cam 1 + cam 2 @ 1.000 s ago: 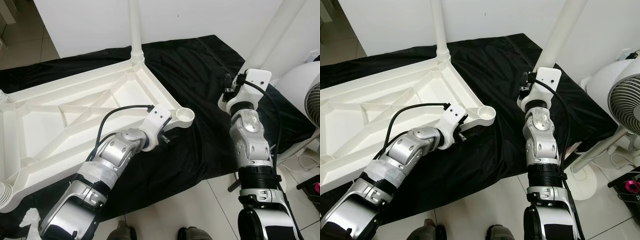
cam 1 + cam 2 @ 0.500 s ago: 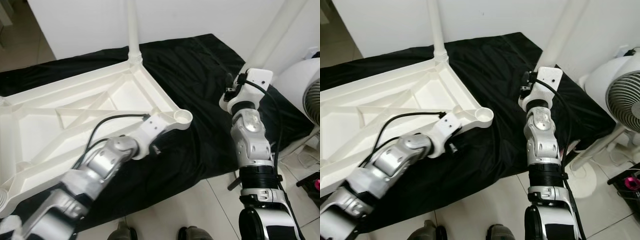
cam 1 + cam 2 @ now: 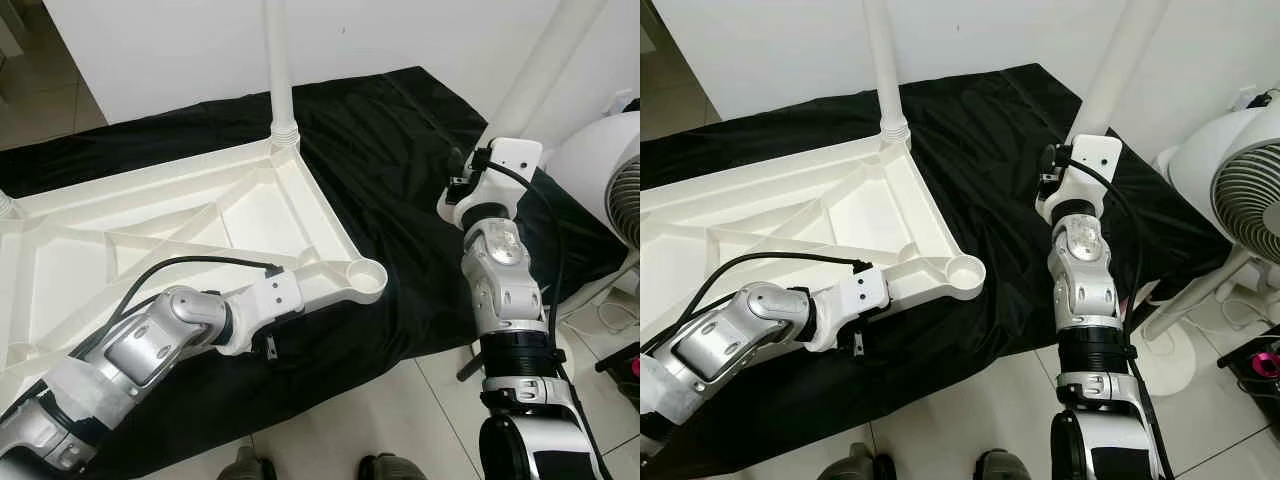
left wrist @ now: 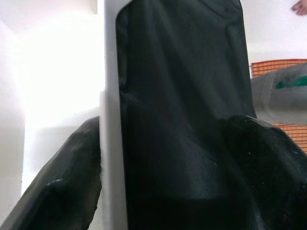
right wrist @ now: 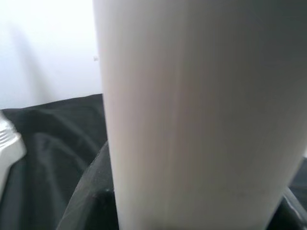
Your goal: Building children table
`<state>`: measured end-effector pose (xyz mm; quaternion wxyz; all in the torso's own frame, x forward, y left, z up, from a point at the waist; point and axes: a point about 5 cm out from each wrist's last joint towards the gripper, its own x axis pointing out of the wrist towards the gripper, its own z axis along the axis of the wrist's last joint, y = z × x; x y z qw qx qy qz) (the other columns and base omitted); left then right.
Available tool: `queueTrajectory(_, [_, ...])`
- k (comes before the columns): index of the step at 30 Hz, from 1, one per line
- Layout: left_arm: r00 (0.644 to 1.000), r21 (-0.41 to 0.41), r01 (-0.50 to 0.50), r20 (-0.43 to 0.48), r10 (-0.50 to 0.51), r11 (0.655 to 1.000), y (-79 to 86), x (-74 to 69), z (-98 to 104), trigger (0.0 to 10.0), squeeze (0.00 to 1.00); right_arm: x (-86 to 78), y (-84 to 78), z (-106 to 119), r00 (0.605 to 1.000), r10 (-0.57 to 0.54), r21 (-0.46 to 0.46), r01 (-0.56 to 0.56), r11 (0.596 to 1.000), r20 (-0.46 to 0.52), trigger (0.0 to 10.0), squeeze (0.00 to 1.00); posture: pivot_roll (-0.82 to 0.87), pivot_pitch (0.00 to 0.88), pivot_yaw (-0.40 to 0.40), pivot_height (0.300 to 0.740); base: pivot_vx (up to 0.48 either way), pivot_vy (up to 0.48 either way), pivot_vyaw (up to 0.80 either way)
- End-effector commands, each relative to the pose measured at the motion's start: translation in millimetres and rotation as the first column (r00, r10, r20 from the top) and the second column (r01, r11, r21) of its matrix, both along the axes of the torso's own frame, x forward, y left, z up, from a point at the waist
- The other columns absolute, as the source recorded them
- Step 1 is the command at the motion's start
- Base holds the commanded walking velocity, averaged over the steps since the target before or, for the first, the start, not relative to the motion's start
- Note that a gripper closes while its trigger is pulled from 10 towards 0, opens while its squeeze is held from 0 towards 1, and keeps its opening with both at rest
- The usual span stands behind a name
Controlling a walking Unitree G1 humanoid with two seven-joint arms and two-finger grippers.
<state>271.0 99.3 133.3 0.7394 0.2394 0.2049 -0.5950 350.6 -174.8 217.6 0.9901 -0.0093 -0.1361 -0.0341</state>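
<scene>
The white children's table top [image 3: 150, 225] lies upside down on a black cloth [image 3: 400, 150]. One white leg [image 3: 278, 70] stands in its far corner. The near right corner socket [image 3: 366, 275] holds nothing. My left gripper [image 4: 163, 124] is low at the table's near rim [image 4: 112, 143], open, with one finger [image 4: 57, 187] against the rim and the other finger [image 4: 249, 158] over the cloth. My right gripper [image 5: 192, 206], raised right of the table, is shut on a second white leg tube [image 3: 540, 60] that slants up toward the wall.
A white standing fan [image 3: 1250, 190] with its round base [image 3: 1170, 360] stands close on the right, with a pink item [image 3: 1265, 372] beside it. Tiled floor [image 3: 400, 420] runs along the cloth's near edge. A white wall [image 3: 150, 40] is behind.
My left arm has drawn back along the near rim, away from the empty corner socket. The right arm still holds the leg tube in the same place. The table top shifted slightly nearer.
</scene>
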Motion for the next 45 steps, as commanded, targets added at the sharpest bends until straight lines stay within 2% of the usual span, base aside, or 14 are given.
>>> queueTrajectory(1, [0.998,-0.02,-0.055,0.039,0.056,0.998,2.2,12.4,9.7,10.0,0.0,1.5,10.9,0.1,0.997,0.075,0.028,-0.075,0.997,-0.011,10.0,0.0,-0.1,0.073,0.061,0.74,0.0,0.0,0.0])
queueTrajectory(5, [0.989,-0.081,-0.106,0.09,0.114,0.991,0.3,25.4,24.2,10.0,0.0,0.3,15.7,-2.3,0.992,0.121,0.01,-0.121,0.993,-0.019,10.0,0.0,-0.1,0.073,0.059,0.74,0.0,0.0,0.0])
queueTrajectory(7, [0.977,-0.18,-0.142,0.13,0.167,0.973,-1.4,35.3,42.2,10.0,0.0,-2.5,21.7,-7.2,0.978,0.205,-0.022,-0.205,0.978,-0.035,10.0,0.0,-0.1,0.076,0.05,0.74,0.0,0.0,0.0])
queueTrajectory(14, [0.965,-0.32,-0.179,0.126,0.229,0.93,-1.6,39.7,63.2,10.0,0.0,-6.3,28.7,-8.0,0.97,0.242,-0.032,-0.242,0.97,-0.016,10.0,0.0,-0.1,0.083,0.032,0.74,0.0,0.0,0.0])
queueTrajectory(17, [0.939,-0.41,-0.241,0.131,0.318,0.88,0.8,42.4,69.8,10.0,0.0,-10.4,38.6,-11.8,0.956,0.294,-0.035,-0.294,0.955,-0.013,10.0,0.0,-0.1,0.084,0.027,0.74,0.0,0.0,0.0])
queueTrajectory(18, [0.939,-0.41,-0.241,0.131,0.318,0.88,0.8,42.4,69.8,10.0,0.0,-10.4,38.6,-11.8,0.956,0.294,-0.035,-0.294,0.955,-0.013,10.0,0.0,-0.1,0.084,0.027,0.74,0.0,0.0,0.0])
queueTrajectory(22, [0.872,-0.477,-0.364,0.128,0.473,0.8,8.9,44.9,65.7,10.0,0.0,-20.4,55.2,-15.8,0.92,0.391,-0.049,-0.39,0.919,0.009,10.0,0.0,-0.08,0.085,0.023,0.74,0.0,0.0,0.0])
queueTrajectory(24, [0.862,-0.494,-0.371,0.132,0.49,0.786,9.8,42.5,64.2,10.0,0.0,-23.0,57.7,-16.6,0.914,0.406,-0.052,-0.405,0.913,0.014,10.0,0.0,-0.06,0.083,0.018,0.74,0.0,0.0,0.0])
queueTrajectory(27, [0.866,-0.468,-0.372,0.134,0.481,0.801,10.2,38.3,58.5,10.0,0.0,-23.6,59.1,-17.8,0.912,0.411,-0.049,-0.41,0.911,0.012,10.0,0.0,-0.06,0.082,0.016,0.74,0.0,0.0,0.0])
queueTrajectory(30, [0.897,-0.409,-0.345,0.12,0.425,0.845,5.6,23.4,42.8,10.0,0.0,-24.6,63.5,-20.1,0.909,0.418,-0.052,-0.417,0.908,0.008,10.0,0.0,-0.05,0.081,0.013,0.74,0.0,0.0,0.0])
queueTrajectory(32, [0.902,-0.387,-0.339,0.126,0.414,0.857,3.8,20.9,38.1,10.0,0.0,-24.8,64.4,-20.2,0.908,0.419,-0.053,-0.418,0.907,0.009,10.0,0.0,-0.05,0.078,0.011,0.74,0.0,0.0,0.0])
queueTrajectory(35, [0.888,-0.295,-0.359,0.185,0.421,0.886,1.9,22.7,24.4,10.0,0.0,-24.6,65.3,-19.4,0.909,0.416,-0.053,-0.414,0.909,0.012,10.0,0.0,-0.06,0.075,0.008,0.74,0.0,0.0,0.0])
queueTrajectory(39, [0.886,-0.252,-0.343,0.234,0.401,0.905,0.2,24.8,19.7,10.0,0.0,-24.4,62.8,-18.0,0.914,0.405,-0.056,-0.403,0.913,0.016,10.0,0.0,-0.06,0.074,0.009,0.74,0.0,0.0,0.0])
queueTrajectory(45, [0.838,-0.192,-0.405,0.313,0.447,0.894,2.1,40.3,15.7,10.0,0.0,-22.9,54.7,-16.4,0.927,0.376,-0.064,-0.374,0.925,0.017,10.0,0.0,-0.08,0.08,0.012,0.74,0.0,0.0,0.0])
